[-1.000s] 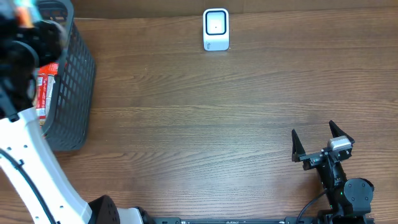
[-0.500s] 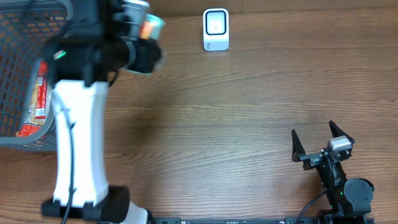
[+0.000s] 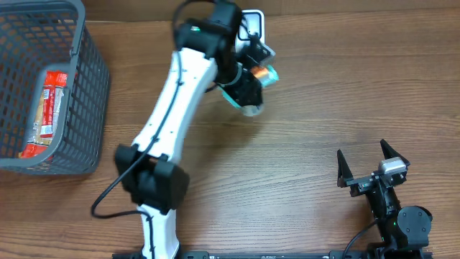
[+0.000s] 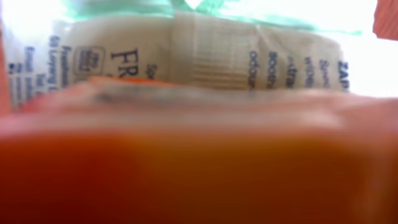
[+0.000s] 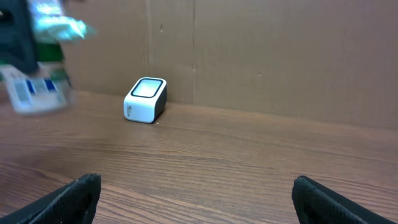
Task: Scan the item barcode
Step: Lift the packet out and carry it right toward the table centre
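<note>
Here, the left gripper is pinching a cream plastic packet with a green top and dark printed text, holding it above the brown wooden table just in front of the small white box-shaped scanner. The packet is blurring in the right wrist view, so its barcode cannot be made out. The right gripper is sitting well apart from the scanner, near the table's front edge, with its fingers spread wide and holding nothing. A grey plastic mesh basket is standing far from the scanner on the left arm's side, with a red snack packet lying inside.
</note>
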Controlling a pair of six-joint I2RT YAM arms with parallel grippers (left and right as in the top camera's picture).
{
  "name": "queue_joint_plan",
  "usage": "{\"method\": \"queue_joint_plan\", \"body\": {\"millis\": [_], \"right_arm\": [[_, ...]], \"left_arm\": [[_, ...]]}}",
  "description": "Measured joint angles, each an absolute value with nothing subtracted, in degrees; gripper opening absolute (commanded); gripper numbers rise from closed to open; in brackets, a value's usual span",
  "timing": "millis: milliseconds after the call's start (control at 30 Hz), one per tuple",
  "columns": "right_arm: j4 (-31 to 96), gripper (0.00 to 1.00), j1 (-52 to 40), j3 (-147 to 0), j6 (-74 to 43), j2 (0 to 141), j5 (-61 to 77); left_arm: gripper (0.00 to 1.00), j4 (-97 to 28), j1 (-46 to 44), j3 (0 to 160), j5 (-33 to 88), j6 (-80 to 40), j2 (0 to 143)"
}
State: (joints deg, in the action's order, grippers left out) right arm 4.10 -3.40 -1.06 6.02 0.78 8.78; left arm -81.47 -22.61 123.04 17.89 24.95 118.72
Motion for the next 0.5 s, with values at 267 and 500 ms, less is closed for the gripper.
{"method": "queue_joint_plan", "body": {"millis": [267,500], "right_arm": [[4.1,1.0,-3.4,-1.1,6.0,0.8,8.8],[4.1,1.0,-3.4,-1.1,6.0,0.8,8.8]], "left_arm": [[0.42,-76.9,-28.8,123.0,18.0,25.7,124.5],[0.42,-73.8,-33.0,123.0,17.3,25.7,127.4]]}}
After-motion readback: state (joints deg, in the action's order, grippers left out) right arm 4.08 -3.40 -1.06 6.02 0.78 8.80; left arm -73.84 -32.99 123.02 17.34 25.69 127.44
